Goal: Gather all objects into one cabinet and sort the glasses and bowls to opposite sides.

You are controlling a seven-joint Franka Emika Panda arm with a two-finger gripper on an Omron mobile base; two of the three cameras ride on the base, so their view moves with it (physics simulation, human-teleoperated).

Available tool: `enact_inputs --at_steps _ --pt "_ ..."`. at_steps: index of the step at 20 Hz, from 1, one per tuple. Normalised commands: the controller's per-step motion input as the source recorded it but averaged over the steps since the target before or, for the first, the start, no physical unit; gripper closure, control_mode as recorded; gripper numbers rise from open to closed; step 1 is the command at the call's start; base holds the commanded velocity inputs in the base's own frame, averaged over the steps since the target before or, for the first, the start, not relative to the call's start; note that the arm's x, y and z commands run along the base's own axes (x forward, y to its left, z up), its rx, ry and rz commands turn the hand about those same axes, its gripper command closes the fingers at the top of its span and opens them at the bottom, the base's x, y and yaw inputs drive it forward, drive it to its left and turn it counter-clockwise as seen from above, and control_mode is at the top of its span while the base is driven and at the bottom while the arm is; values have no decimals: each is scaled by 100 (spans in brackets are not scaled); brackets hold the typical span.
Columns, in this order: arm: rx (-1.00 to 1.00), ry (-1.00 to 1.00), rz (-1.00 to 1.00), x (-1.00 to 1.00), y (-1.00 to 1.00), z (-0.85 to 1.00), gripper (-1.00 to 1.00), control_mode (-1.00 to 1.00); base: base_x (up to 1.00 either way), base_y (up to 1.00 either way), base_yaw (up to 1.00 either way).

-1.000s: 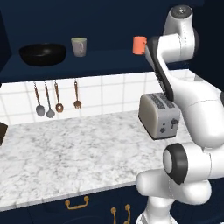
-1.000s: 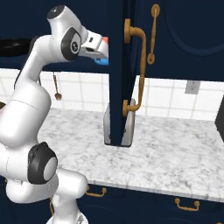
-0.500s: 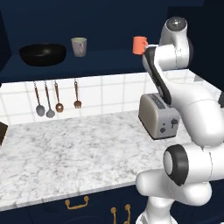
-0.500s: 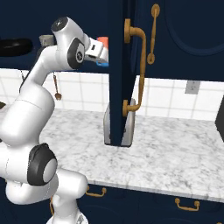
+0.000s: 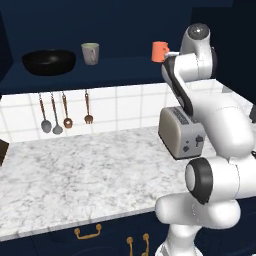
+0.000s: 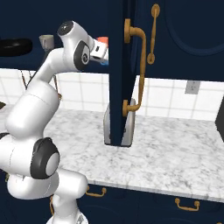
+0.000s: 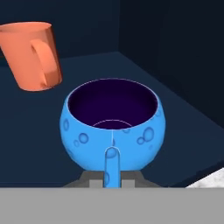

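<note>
My gripper (image 6: 101, 54) is up at the navy cabinet shelf (image 5: 115, 67), shut on the small blue bowl (image 7: 113, 127), whose handle points at the hand. The bowl's dark inside faces up, and it hangs just over the shelf's right end. The orange cup (image 7: 33, 54) stands on the shelf close beside it, also seen as the orange cup (image 5: 159, 51) next to my wrist. Further left on the shelf are the grey-beige cup (image 5: 90, 53) and the wide black bowl (image 5: 48, 61) at the far left.
The open navy cabinet door (image 6: 120, 87) with a brass handle (image 6: 140, 70) hangs just right of my hand. A silver toaster (image 5: 181, 132) stands on the marble counter (image 5: 90, 175) below. Copper-handled spoons (image 5: 62, 112) hang on the tiled wall.
My hand has carried the blue bowl leftward and inward to the shelf, ending close beside the orange cup. The other vessels have not moved.
</note>
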Motion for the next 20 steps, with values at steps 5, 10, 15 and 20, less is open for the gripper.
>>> enact_inputs --at_steps 5,10,15,20 --pt "0 0 0 22 -5 -5 100 -100 0 0 0" --pt "0 0 0 39 0 0 100 -100 0 0 0" --pt "0 0 0 54 -1 0 100 -100 0 0 0" --pt "0 0 0 15 3 0 -100 -100 0 0 0"
